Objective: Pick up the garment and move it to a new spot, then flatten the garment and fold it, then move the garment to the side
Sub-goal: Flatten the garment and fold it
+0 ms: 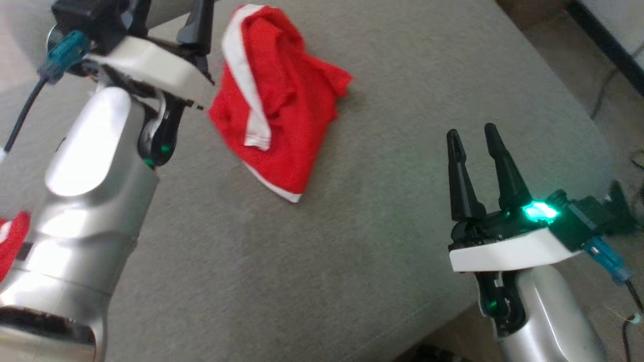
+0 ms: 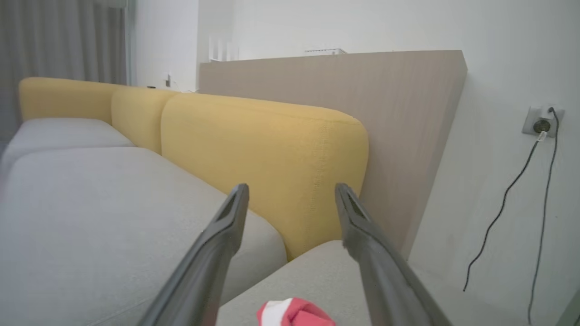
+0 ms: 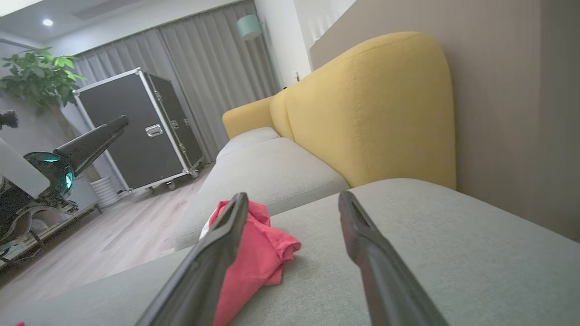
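The red garment with white trim lies crumpled in a heap on the grey sofa cushion, toward its far left part. My left gripper hovers just left of the heap, raised above the cushion and open with nothing between its fingers. The left wrist view has those fingers spread apart, with a bit of the garment below them at the bottom edge. My right gripper stands open near the cushion's front right, well apart from the garment. In the right wrist view the garment lies ahead, partly behind the left finger.
A yellow backrest runs along the far side of the cushions. The cushion's rounded edge drops to the floor at right, where cables lie. A scrap of red cloth shows beside my left forearm. A black wheeled case stands on the wooden floor.
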Tool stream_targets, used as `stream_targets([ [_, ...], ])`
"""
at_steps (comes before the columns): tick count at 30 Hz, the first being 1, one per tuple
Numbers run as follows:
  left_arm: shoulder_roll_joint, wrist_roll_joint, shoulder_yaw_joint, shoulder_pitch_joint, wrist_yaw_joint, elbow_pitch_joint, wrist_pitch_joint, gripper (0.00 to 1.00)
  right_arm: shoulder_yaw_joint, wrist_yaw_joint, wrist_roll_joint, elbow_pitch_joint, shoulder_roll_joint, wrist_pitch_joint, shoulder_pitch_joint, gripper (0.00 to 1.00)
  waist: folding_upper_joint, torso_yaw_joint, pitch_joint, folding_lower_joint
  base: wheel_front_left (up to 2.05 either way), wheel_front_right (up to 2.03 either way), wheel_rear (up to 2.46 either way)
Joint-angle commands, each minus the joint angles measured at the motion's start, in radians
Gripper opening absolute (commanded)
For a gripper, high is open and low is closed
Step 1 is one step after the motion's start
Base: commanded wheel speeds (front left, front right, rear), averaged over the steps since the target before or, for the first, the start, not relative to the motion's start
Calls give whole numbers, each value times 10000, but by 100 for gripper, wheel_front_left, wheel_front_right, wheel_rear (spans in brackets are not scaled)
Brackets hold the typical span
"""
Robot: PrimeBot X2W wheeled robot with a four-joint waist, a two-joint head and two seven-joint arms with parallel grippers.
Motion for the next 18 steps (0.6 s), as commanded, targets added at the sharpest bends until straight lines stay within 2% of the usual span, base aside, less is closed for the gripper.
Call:
stream_targets([
  [1, 439, 31, 261, -246, -64, -232, -320, 100, 66, -7, -151, -263, -33, -63, -228, 100, 0, 611, -258, -2, 0, 0, 0],
  [10, 982, -277, 359, 1950, -104, -988, -1355, 100, -730, -7, -948, 37, -33, -63, 141, 100, 0, 2721, -1182, -2, 0, 0, 0],
  [15, 1058, -174, 445, 3924, 302, -1959, -1513, 100, -969, -7, -1339, 256, -33, -63, 467, 100, 0, 3661, -1679, -2, 0, 0, 0],
  [18, 864, -185, 654, 5140, 638, -2577, -1545, 100, -1055, -7, -1518, 391, -33, -63, 680, 100, 0, 4086, -1914, -2, 0, 0, 0],
])
